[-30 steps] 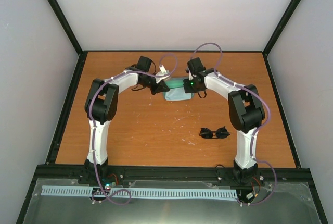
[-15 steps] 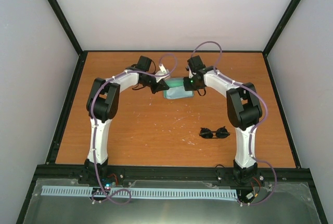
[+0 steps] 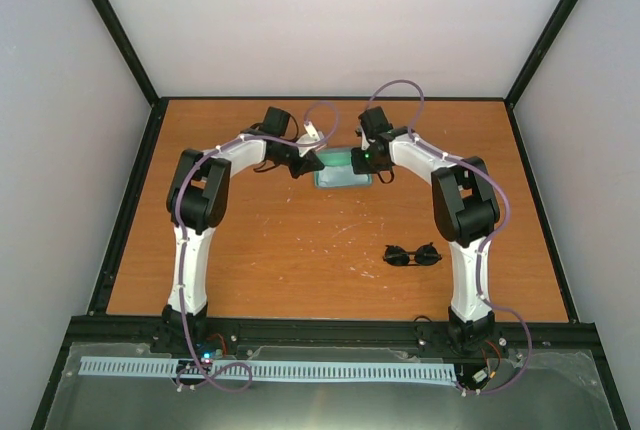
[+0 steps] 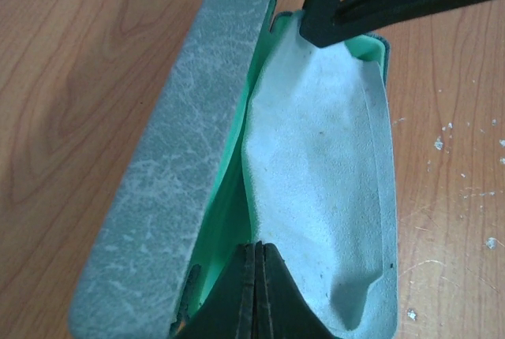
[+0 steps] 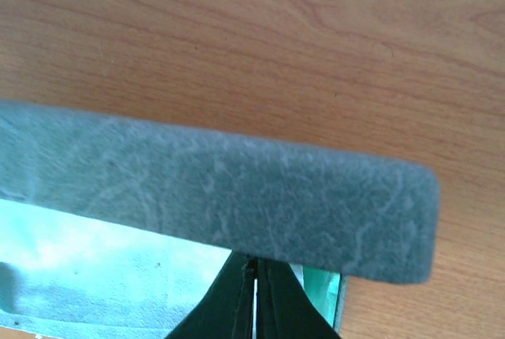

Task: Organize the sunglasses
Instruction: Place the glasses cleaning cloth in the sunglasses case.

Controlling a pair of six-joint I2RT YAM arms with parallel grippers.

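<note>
We count one pair of sunglasses (image 3: 412, 254). It is small and black with two round dark lenses. It lies flat on the table (image 3: 280, 250), on the right side near the right arm (image 3: 462, 210) and well apart from everything else. Neither set of jaws touches it.

There is one case (image 3: 340, 172), grey-blue outside and green inside. It sits open at the far middle of the table, between the two wrists. One pale blue cloth (image 4: 323, 165) lies in it, rumpled, covering most of the green lining. In the left wrist view the lid (image 4: 181, 158) stands up along the left side of the cloth.

There are two arms, and both reach to the case. The left arm (image 3: 195, 200) comes in from the left, and its jaws are pressed together at the near end of the case, right at the cloth's edge. The right jaws are also pressed together, with their tips just under the rim of the lid (image 5: 221, 197) and the cloth (image 5: 102, 284) to one side. We cannot tell whether either set has a thin fold of cloth or lining caught between its tips.
</note>
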